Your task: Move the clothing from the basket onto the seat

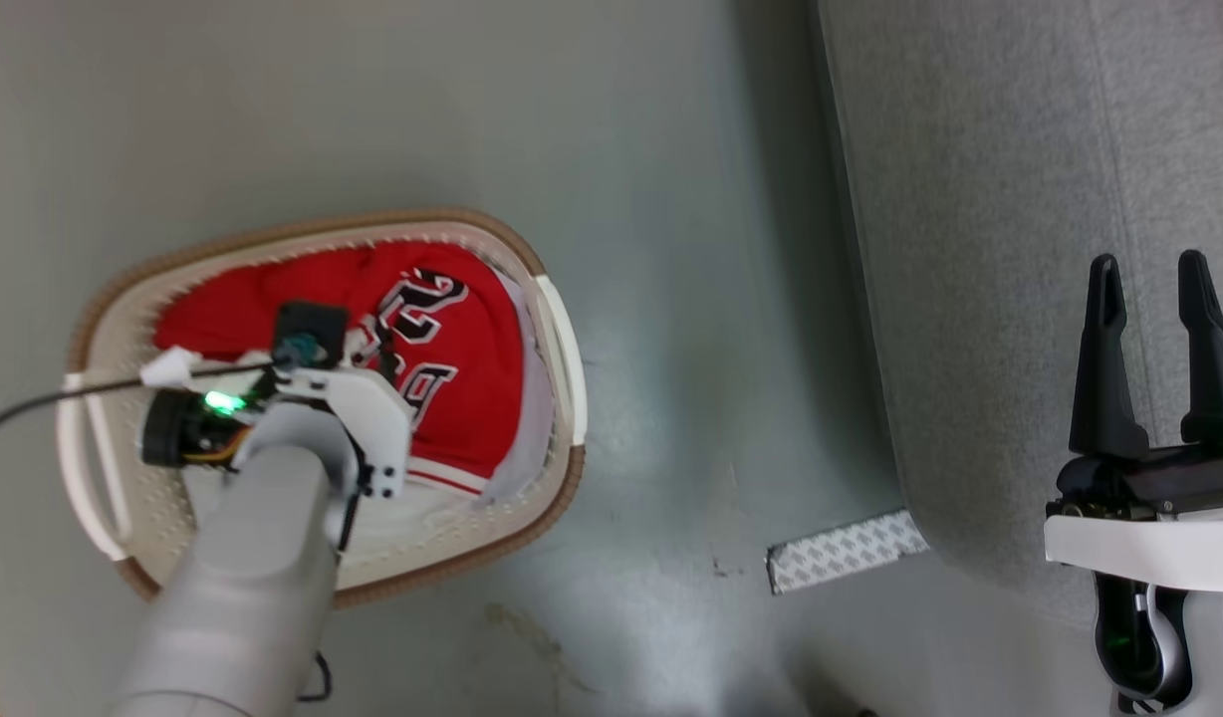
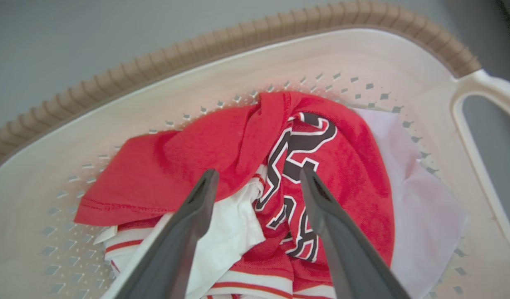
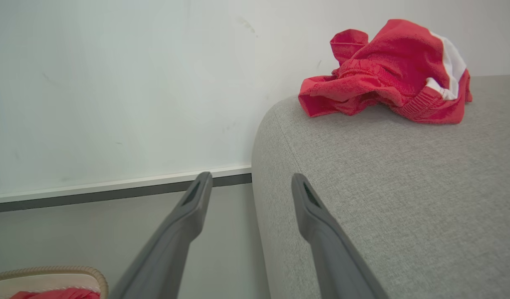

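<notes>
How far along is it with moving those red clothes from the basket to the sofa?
Done: one crumpled red garment with white trim lies on the large grey woven sofa. In hand: the left jaws stand open over the red lettered jerseys in the oval cream plastic basket, gripping nothing yet. Left: those jerseys and a white cloth. The right jaws are open and empty.

I count one basket [image 1: 547,498] with two white handles [image 1: 562,339], and in it one heap of clothing [image 1: 273,309] whose red and white pieces I cannot split into a sure number. To the right is one seat [image 1: 990,249], with one crumpled red garment [image 3: 383,70] on it. I see two end effectors, the left end effector [image 2: 259,176] and the right end effector [image 1: 1149,269], each with two dark fingers [image 1: 1104,349], plus one patterned strip [image 1: 846,548] on the floor [image 1: 671,149].
</notes>
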You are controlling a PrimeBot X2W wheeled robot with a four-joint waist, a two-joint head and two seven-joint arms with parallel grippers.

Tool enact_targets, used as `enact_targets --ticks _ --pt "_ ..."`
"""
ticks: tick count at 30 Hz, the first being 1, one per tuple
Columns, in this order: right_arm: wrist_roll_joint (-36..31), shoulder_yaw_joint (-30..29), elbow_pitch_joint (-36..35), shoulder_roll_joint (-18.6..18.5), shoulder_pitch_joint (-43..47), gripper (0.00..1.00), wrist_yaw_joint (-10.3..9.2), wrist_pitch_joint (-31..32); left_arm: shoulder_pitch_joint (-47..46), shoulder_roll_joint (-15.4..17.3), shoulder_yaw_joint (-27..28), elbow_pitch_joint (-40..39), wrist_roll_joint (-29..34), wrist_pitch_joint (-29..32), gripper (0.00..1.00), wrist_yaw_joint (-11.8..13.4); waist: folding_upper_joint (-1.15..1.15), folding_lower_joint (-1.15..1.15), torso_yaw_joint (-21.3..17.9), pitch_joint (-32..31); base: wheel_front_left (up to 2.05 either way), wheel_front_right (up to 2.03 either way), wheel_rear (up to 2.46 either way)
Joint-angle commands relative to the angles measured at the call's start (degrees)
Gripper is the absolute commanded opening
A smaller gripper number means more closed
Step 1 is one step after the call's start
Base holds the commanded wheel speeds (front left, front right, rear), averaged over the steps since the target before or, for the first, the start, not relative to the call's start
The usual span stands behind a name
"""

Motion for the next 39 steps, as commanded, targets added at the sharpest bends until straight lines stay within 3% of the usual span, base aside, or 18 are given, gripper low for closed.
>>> enact_targets --ticks 1,18,39 --pt "0.57 0.21 -0.38 0.01 -1.08 1.0 -0.13 0.01 -1.57 1.11 -0.08 0.89 0.46 -0.54 1.0 0.34 0.0 -0.01 -1.57 3.15 0.0 0.0 0.0" --pt "2.84 1.7 -0.39 0.01 -3.1 1.0 -0.13 0.0 -10.8 3.35 -2.23 5.79 1.5 -3.6 1.0 2.64 0.0 -0.01 -2.37 9.3 0.0 0.0 0.0" --pt "3.61 2.28 -0.38 0.01 -3.95 1.0 -0.13 0.01 -15.5 4.12 -6.73 8.32 3.37 -3.79 1.0 3.46 0.0 -0.01 -3.01 13.19 0.0 0.0 0.0"
